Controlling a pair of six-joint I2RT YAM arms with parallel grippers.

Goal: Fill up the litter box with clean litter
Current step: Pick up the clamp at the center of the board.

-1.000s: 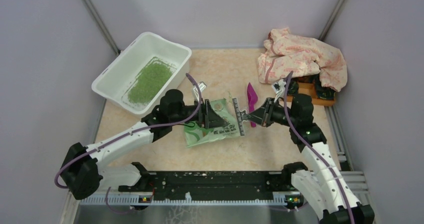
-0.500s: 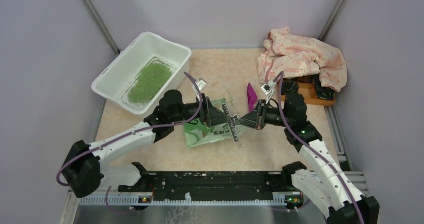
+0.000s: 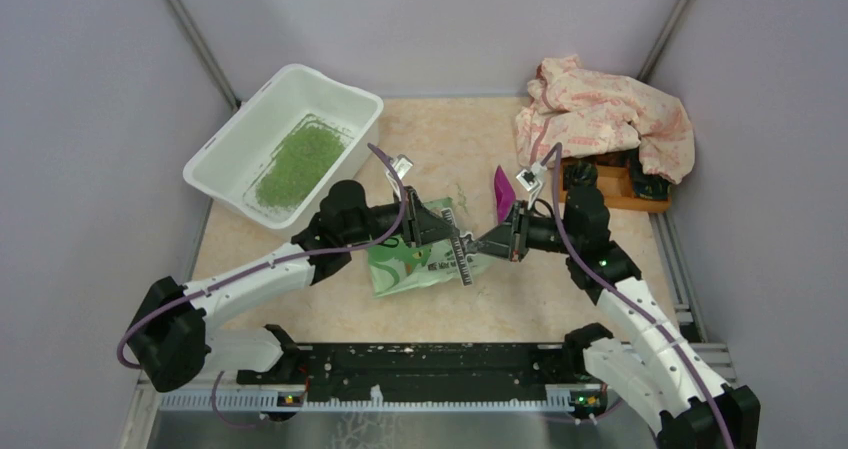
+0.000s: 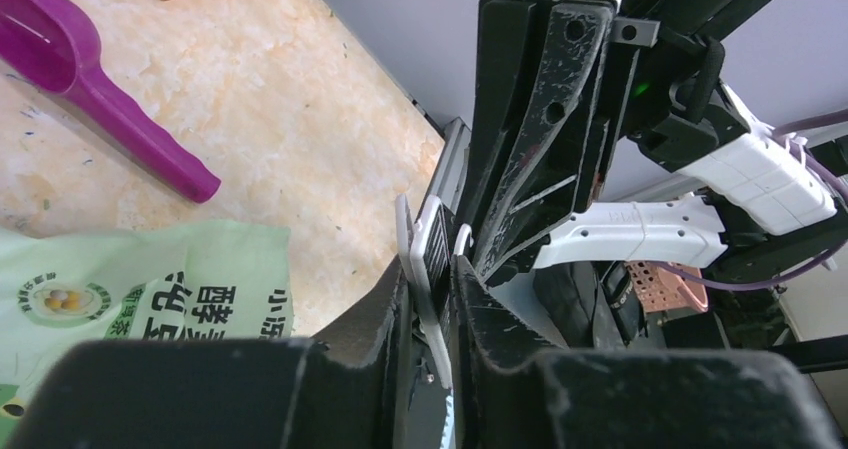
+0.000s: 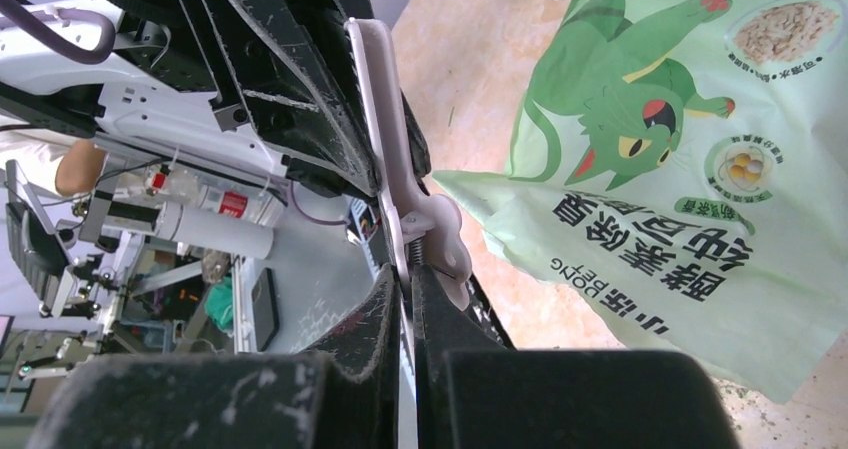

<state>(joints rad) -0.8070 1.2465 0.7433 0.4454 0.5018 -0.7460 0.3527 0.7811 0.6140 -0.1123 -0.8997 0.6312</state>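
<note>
Two claws, one clip!
The left claw (image 3: 443,231) and right claw (image 3: 488,241) are each squeezed nearly closed on the white clip (image 3: 463,259), over the bag (image 3: 403,265) (flat on the desk (image 3: 440,139)). The litter (image 3: 297,161) lies in the box (image 3: 290,91), well left of the left claw.

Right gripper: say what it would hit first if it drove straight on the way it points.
The right gripper already pinches the clip. Just beyond that it would likely meet the left gripper, which faces it almost tip to tip.
</note>
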